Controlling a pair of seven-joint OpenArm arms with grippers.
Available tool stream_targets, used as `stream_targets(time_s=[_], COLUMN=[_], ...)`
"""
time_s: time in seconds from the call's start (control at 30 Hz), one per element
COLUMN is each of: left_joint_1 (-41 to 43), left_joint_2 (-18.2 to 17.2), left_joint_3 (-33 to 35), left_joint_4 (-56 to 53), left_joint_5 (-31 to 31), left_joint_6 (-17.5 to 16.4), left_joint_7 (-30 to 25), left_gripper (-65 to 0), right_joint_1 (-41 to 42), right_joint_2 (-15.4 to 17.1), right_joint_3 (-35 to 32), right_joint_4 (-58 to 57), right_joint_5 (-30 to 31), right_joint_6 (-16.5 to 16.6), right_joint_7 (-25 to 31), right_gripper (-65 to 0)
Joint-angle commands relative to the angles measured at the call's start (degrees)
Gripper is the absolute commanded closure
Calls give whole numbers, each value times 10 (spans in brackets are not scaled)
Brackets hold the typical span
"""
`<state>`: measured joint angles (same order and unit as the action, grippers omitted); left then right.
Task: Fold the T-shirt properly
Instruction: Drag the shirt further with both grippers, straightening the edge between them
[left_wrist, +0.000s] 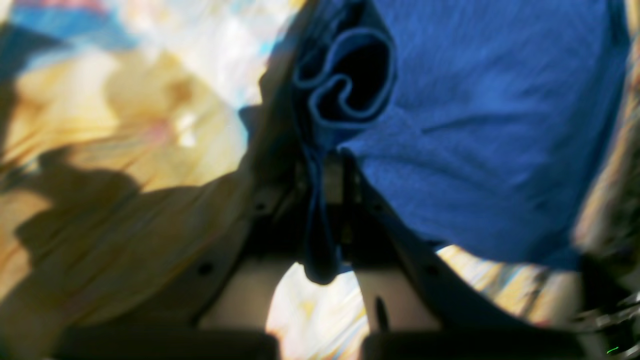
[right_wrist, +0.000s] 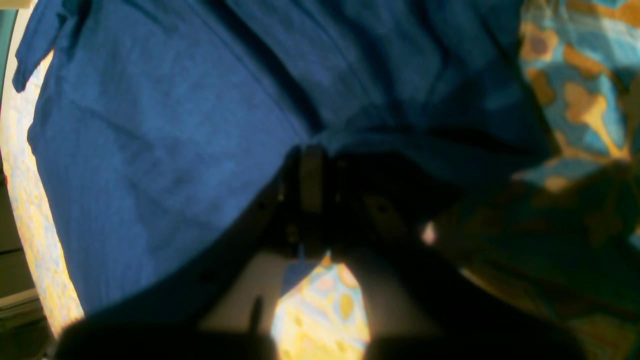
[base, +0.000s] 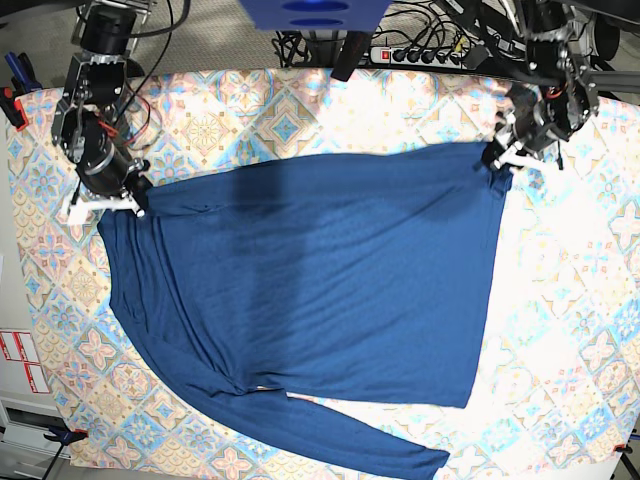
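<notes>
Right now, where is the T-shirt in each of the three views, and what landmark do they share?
Left wrist: the T-shirt fills the upper right, a bunched edge pinched in the left pincer.
Right wrist: it fills the left and centre, its edge in the right pincer.
Base: spread flat mid-table, held at both top corners.
Shared landmark: the patterned tablecloth.

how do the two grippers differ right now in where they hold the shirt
In the base view the left gripper pinches the T-shirt at its far right corner, while the right gripper pinches the far left corner, lower in the picture. At the left gripper the cloth bunches into a curled roll; at the right gripper it spreads in broad folds. Both are shut on dark blue fabric above the patterned tablecloth.
</notes>
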<state>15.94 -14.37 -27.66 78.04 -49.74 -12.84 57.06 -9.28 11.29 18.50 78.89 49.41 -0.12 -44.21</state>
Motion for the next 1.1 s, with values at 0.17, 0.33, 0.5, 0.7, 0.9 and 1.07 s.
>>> stream_targets(time_s=[0.17,0.33,0.5,0.7,0.9,1.07], left_joint_1=[59,86,66,-2,-74,-149], left_joint_2=[-35,-50,-48,-41,-30,-30], left_joint_3=[-4,-10,-46,-46,-46,-46], left_joint_4=[77,97,96,95,71,-23], left_joint_5=[-3,-26,-71,-72,-69,-69], left_joint_6=[-7,-7,-7,-2,-1,-1], left_joint_7=[-3,-3,-3,-3,-3,-3], left_gripper=[0,0,0,0,0,0], right_joint_1=[-33,-64,-56,18,77,120], right_joint_2=[8,8,8,8,8,8], right_joint_3=[5,5,6,2,2,2], right_joint_4=[19,60,67,60,7,-47], right_joint_5=[3,3,2,1,1,0], right_joint_6=[4,4,4,4,4,4], right_joint_7=[6,9,10,10,7,11], right_gripper=[-1,-1,-1,-2,-2,-2])
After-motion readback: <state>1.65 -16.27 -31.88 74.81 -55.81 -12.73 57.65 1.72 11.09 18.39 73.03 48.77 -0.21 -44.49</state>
